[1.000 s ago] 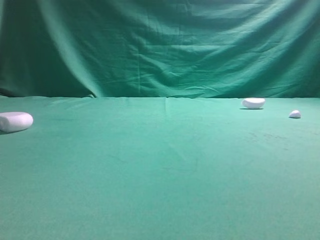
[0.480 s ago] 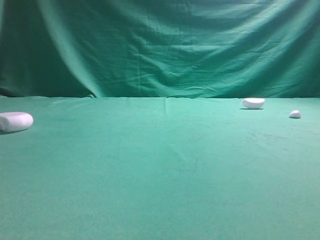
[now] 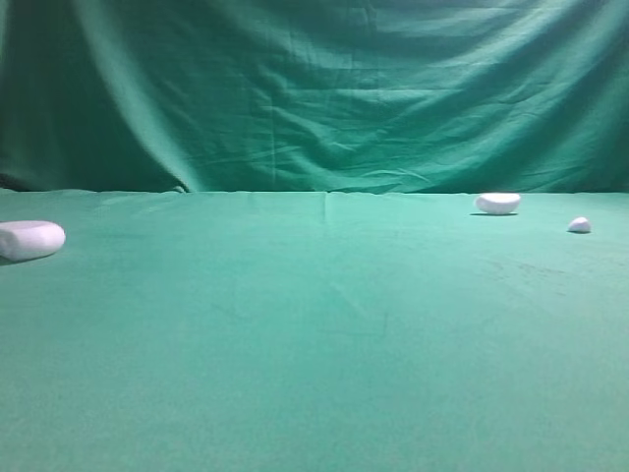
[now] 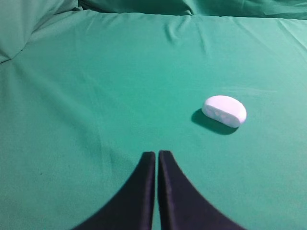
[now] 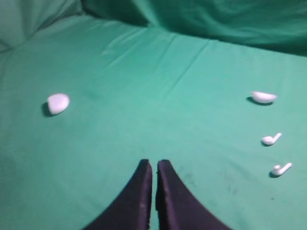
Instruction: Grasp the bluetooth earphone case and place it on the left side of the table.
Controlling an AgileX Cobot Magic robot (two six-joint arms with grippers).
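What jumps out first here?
Green cloth everywhere: the table and backdrop match. Against it, the white case sits at the table's far left edge, with a bean-shaped piece and two earbuds on the right. Both hands, left and right, hang shut and empty.

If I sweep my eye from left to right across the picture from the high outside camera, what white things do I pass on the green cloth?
Bluetooth earphone case at the far left edge → smaller white bean-shaped object → tiny white pebble-like piece near the right edge. All lie on the green table; neither hand shows in this view.
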